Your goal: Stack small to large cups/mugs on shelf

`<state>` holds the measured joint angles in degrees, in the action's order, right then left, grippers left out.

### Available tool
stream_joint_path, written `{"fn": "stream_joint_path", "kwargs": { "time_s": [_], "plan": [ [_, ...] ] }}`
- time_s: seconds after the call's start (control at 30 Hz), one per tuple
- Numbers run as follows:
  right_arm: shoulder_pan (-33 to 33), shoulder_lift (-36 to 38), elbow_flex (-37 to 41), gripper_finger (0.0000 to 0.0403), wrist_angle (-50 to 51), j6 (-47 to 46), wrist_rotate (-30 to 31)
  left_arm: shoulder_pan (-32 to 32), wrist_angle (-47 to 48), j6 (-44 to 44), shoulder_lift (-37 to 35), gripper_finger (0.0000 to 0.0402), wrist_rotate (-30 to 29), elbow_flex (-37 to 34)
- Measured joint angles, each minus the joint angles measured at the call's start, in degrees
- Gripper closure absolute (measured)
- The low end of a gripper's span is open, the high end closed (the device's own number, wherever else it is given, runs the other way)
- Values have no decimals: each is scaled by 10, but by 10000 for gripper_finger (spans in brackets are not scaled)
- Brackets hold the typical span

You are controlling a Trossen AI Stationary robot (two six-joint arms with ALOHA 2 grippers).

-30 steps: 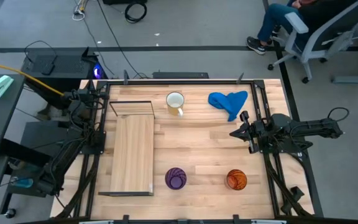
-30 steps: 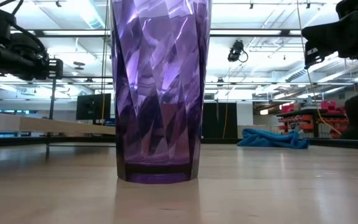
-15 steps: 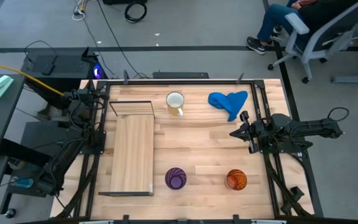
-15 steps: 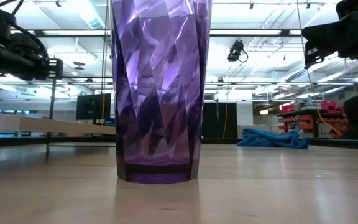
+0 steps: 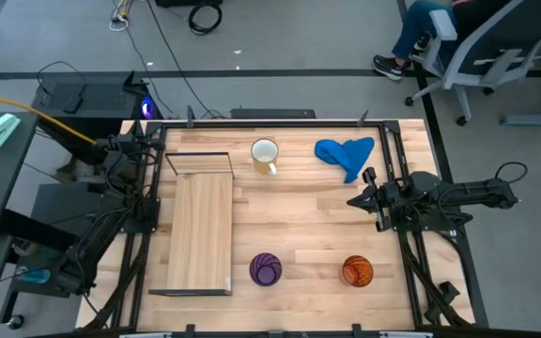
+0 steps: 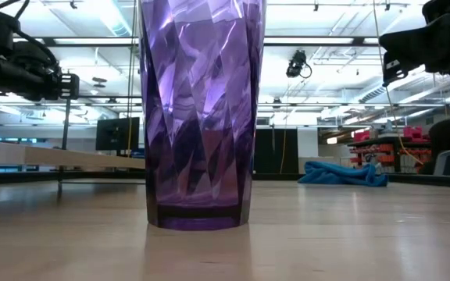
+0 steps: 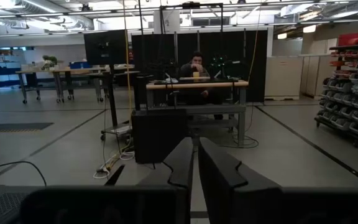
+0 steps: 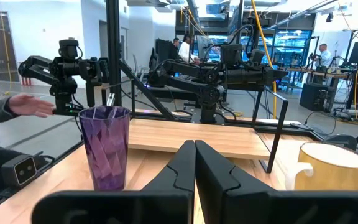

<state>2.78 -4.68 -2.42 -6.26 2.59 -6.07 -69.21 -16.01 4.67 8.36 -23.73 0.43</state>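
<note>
The purple cup (image 5: 266, 269) stands upright on its base near the table's near edge, filling the low view as the purple cup (image 6: 201, 113). The orange cup (image 5: 357, 271) stands to its right. The white mug (image 5: 265, 154) stands near the far edge, right of the shelf's far end. The pale shelf (image 5: 198, 230) lies along the table's left side. My right gripper (image 5: 358, 199) is shut and hovers over the table's right middle. Its wrist view shows the purple cup (image 8: 104, 147), the mug (image 8: 325, 168) and the shelf (image 8: 199, 140). My left gripper (image 7: 195, 147) is shut, raised by the table's far left corner (image 5: 148, 143).
A crumpled blue cloth (image 5: 346, 154) lies near the far edge, right of the mug, and shows as the blue cloth (image 6: 342, 173) in the low view. A dark metal frame (image 5: 397, 169) borders the table. A person's hand (image 8: 27, 106) shows beyond the table's near edge. A person sits in a chair (image 5: 482, 52) past the far right corner.
Both arms and all the cups have kept still. The chair with the person beyond the far right corner has shifted a little.
</note>
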Motion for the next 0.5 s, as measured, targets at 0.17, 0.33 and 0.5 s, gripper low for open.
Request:
{"fn": "stream_joint_path", "kwargs": {
  "time_s": [0.17,0.33,0.5],
  "plan": [
    [0,0,0,387,0,0,0,0,0,0,0,361,0,0],
    [0,0,0,387,0,0,0,0,0,0,0,367,0,0],
    [0,0,0,387,0,0,0,0,0,0,0,372,0,0]
  ]
}}
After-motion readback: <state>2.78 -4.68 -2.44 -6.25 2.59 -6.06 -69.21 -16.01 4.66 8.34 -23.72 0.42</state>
